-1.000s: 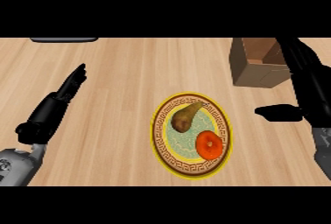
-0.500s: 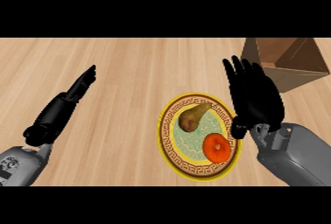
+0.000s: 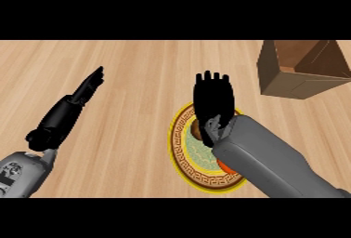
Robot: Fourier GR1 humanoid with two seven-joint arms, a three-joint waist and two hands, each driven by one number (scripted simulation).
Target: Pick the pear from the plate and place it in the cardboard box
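A round plate (image 3: 175,149) with a yellow patterned rim lies on the wooden counter at centre. My right hand (image 3: 214,100) hovers over its upper part, open with straight fingers pointing away from me. It hides most of the brown pear (image 3: 195,128), of which only a sliver shows at the hand's left edge. Whether the hand touches the pear I cannot tell. My grey right forearm (image 3: 267,160) covers the plate's right side. The open cardboard box (image 3: 299,67) stands at the upper right, apart from the hand. My left hand (image 3: 67,113) rests open at the left.
An orange-red fruit (image 3: 224,165) on the plate peeks out beneath my right forearm. Bare wooden counter (image 3: 140,74) stretches between the two hands and towards the box.
My right hand has swung left from beside the box to over the plate and now covers the pear. The left hand has hardly moved.
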